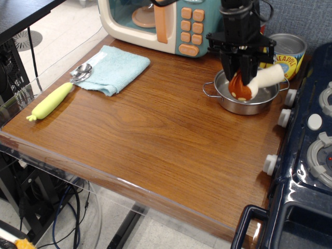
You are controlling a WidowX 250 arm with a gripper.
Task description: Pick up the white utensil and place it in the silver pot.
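Observation:
The white utensil is a plush mushroom [262, 80] with a white stem and a rust-brown spotted cap. It lies tilted over the silver pot [224, 98], cap low inside the bowl and stem pointing up to the right over the rim. My gripper [244, 72] is straight above the pot, its black fingers shut on the mushroom near where cap meets stem. The pot stands at the back right of the wooden table, with one loop handle showing on its left.
A pineapple tin can [289, 51] stands just behind the pot. A toy microwave [161, 23] is at the back. A blue towel [114, 68], a metal spoon [81, 71] and a yellow-green vegetable toy [51, 101] lie at the left. A toy stove [311, 150] borders the right edge.

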